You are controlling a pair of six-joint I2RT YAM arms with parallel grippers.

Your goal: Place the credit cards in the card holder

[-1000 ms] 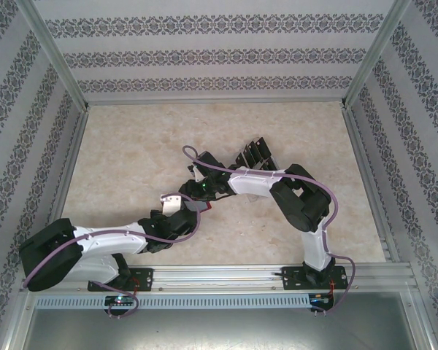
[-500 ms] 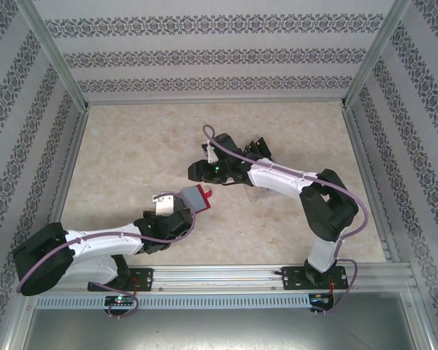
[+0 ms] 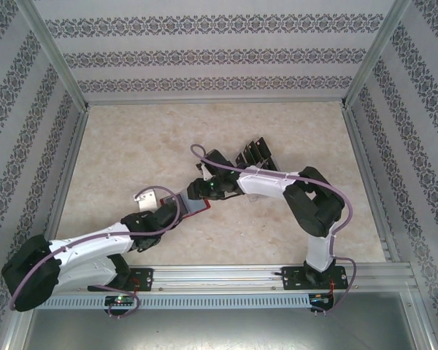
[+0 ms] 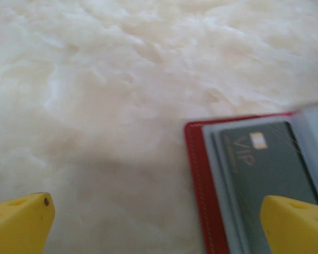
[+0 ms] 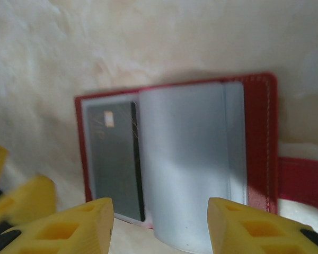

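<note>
My left fingers (image 4: 21,217) gape wide and empty; my right fingers (image 5: 249,222) stand half apart, gripping nothing (as far as I can see). Just beyond them the red card holder (image 5: 257,132) lies open on the worktop (image 5: 148,37), with one black credit card (image 5: 114,159) sleeved. Next, I judge: fetch another from the rack (image 3: 254,153) behind.

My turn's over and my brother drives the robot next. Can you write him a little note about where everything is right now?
Left end effector: wide open, empty, low over the table at the card holder corner.
Right end effector: part open, gripping nothing I can see, above the card holder.
Card holder: lying open on the table, one sleeve page lifted.
Done: one credit card sits in a sleeve.
Left: the other credit cards stand in the rack beyond the right arm; move them over.
</note>
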